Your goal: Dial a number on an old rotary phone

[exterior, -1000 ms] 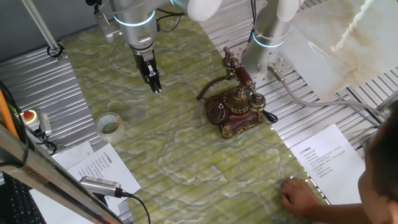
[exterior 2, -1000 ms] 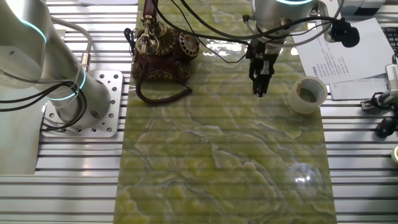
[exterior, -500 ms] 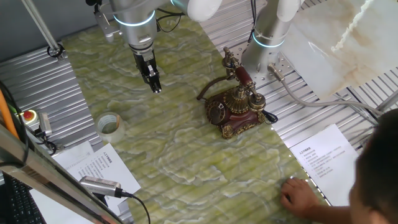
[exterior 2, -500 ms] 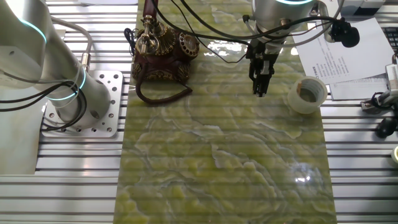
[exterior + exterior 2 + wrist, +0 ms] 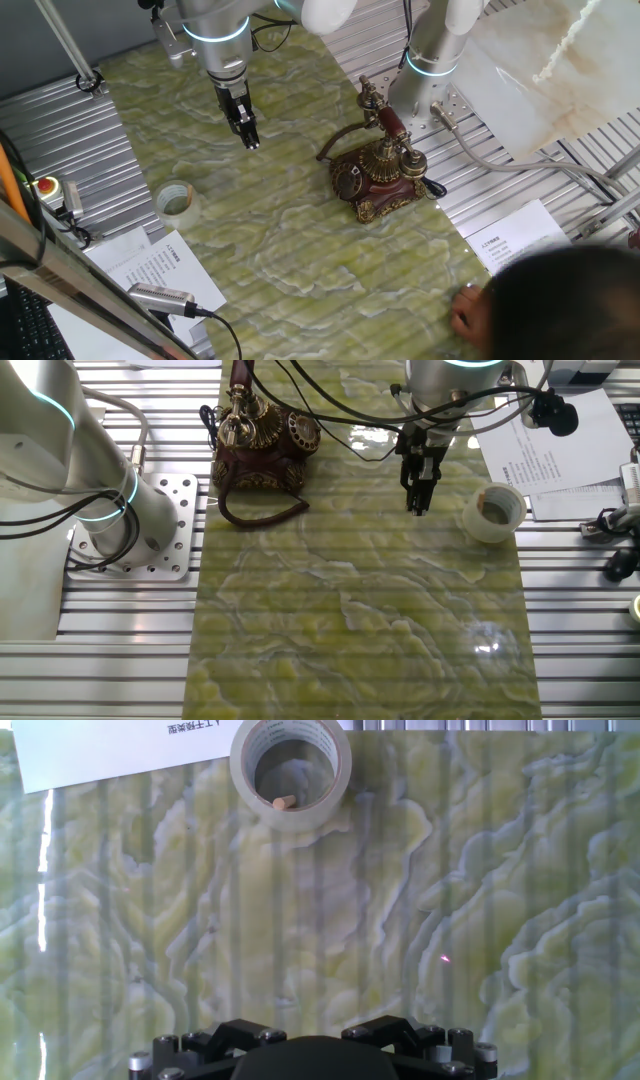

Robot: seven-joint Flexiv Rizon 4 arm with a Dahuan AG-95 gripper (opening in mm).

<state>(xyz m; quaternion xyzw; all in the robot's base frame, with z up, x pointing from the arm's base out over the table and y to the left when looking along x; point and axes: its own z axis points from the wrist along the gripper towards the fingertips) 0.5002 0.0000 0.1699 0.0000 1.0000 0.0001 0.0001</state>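
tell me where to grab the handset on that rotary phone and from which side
Judging by its pose, grip the handset at its slim red middle, coming from above with fingers straddling it crosswise. It lies level across the tall cradle on the old rotary phone, brass ends overhanging, so the middle is thinnest and balanced.

A robotics lab, set up for recorded trials. The tabletop (image 5: 60, 130) is ribbed aluminium profile, partly covered by a green marble-patterned mat (image 5: 350, 610). 2 grey robot arms with glowing cyan rings are bolted to it: one (image 5: 215, 35) hangs over the mat, the other (image 5: 95, 470) stands on a perforated base plate (image 5: 175, 525). Printed instruction sheets (image 5: 150, 265) lie at the mat's edges, cables (image 5: 520, 165) trail across the ribs, and a red emergency-stop button (image 5: 45, 186) sits at the left edge.
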